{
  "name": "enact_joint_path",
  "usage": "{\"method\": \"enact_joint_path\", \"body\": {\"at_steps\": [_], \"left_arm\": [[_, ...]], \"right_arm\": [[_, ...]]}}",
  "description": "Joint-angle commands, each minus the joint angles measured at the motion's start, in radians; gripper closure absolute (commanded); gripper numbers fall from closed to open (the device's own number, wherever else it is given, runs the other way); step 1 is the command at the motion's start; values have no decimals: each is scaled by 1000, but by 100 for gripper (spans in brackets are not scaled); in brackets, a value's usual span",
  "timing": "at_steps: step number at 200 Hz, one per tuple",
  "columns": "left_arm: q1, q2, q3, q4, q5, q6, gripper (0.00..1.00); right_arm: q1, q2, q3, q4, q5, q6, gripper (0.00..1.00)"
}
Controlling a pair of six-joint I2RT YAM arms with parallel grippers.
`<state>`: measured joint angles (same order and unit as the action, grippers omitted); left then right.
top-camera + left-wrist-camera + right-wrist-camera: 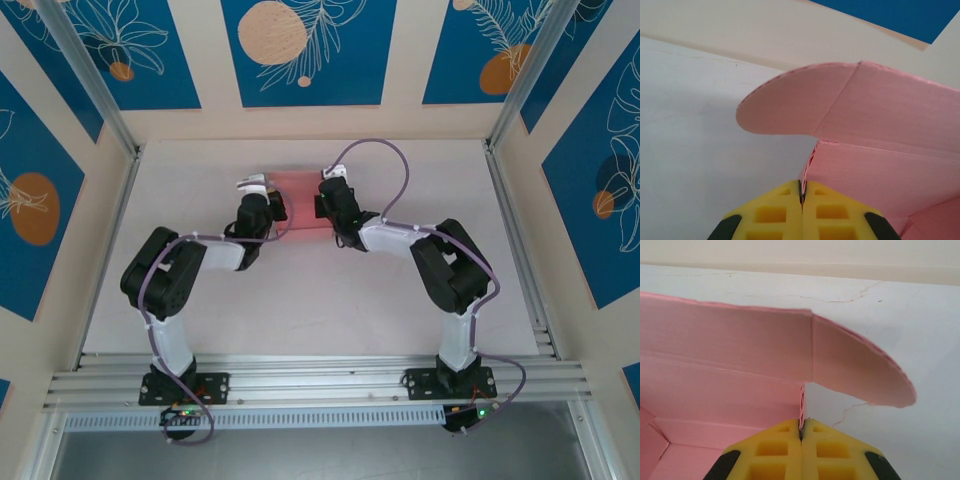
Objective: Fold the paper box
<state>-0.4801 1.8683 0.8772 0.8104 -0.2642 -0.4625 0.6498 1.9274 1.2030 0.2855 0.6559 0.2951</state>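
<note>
While both arms reach out from the near edge of the white table, the left gripper and the right gripper each stand pinched shut on a thin upright edge of the paper box, one at either end. The pink box sits mid-table between them, partly formed, with its floor and walls raised. Beyond the pinched edges rises the long lid panel, a rounded flap spreading from each end corner. Folding well here likely means holding both pinches level and moving them together, so the walls square up along their creases. The rounded flaps then turn inward before the lid closes, without crushing the thin card.
</note>
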Motion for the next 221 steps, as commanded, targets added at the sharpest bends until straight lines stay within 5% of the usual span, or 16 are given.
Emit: {"method": "enact_joint_path", "body": {"at_steps": [1, 81, 165, 221], "left_arm": [[-46, 2, -27, 23, 69, -25, 100], [-46, -23, -79, 32, 89, -33, 98], [-44, -136, -196, -2, 124, -104, 55], [-40, -287, -315, -124, 109, -159, 1]], "right_arm": [[46, -30, -39, 116, -41, 4, 98], [89, -39, -135, 191, 7, -7, 98], [136, -50, -283, 320, 84, -2, 98], [153, -41, -315, 322, 119, 15, 98]]}}
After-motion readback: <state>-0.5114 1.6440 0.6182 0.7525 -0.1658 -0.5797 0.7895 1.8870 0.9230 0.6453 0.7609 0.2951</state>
